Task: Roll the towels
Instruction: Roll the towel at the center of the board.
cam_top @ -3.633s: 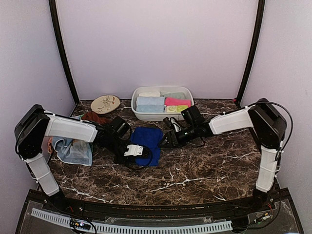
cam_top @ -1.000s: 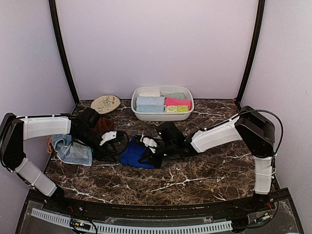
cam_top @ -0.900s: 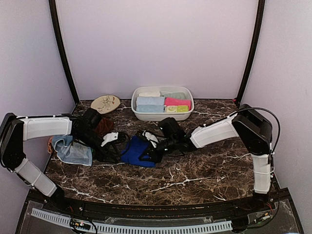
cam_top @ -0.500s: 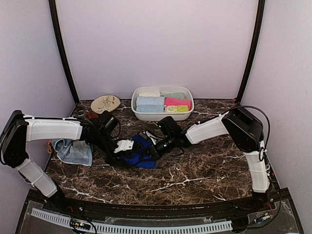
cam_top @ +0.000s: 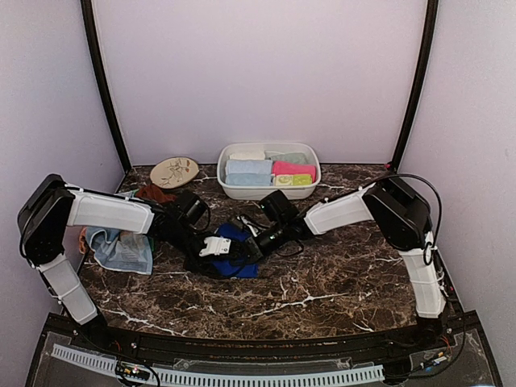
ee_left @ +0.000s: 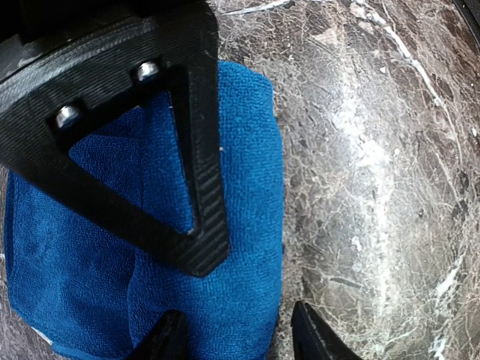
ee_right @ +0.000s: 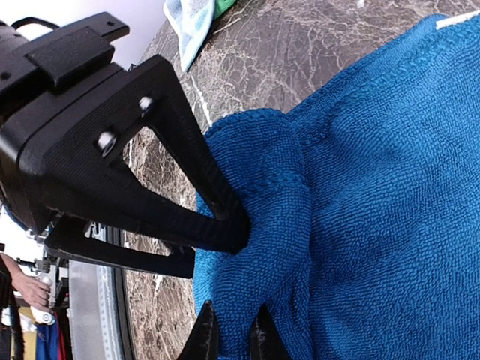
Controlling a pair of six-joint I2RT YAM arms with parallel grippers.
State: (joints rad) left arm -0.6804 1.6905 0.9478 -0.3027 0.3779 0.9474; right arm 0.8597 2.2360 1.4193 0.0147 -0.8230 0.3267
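A royal blue towel (cam_top: 245, 268) lies bunched mid-table, partly folded over itself, with both grippers on it. My right gripper (ee_right: 234, 334) is shut on a fold of this blue towel (ee_right: 360, 195), cloth pinched between its tips. My left gripper (ee_left: 240, 339) stands open over the towel's (ee_left: 240, 247) right edge, one tip on the cloth and one on the marble. In the top view the left gripper (cam_top: 228, 258) and right gripper (cam_top: 246, 248) meet tip to tip. A light blue towel (cam_top: 121, 248) and a rust-brown towel (cam_top: 153, 192) lie at the left.
A white oval tub (cam_top: 226, 184) at the back holds several folded towels. A cream leaf-pattern plate (cam_top: 174, 171) sits to its left. The right gripper's black triangular finger (ee_left: 202, 187) fills the upper left of the left wrist view.
The left gripper has swung right from beside the light blue towel onto the blue towel, its jaws narrowing. The right gripper moved left and toward the front, then closed on a fold of the towel.
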